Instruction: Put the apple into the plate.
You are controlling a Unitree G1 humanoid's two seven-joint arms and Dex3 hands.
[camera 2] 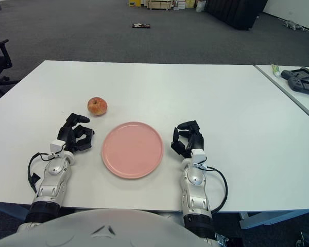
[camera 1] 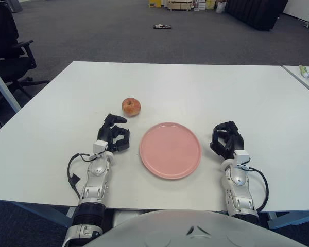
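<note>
While apart from the plate, an unlabelled apple.

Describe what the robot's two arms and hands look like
Both forearms are silver-grey metal with dark bands near the elbow. The left hand and right hand have black, three-fingered, jointed digits, with a small white block at each wrist. A black cable loops beside each forearm.

A white table carries a red apple just beyond the left fingers, and a pink plate between both hands' fingers.
</note>
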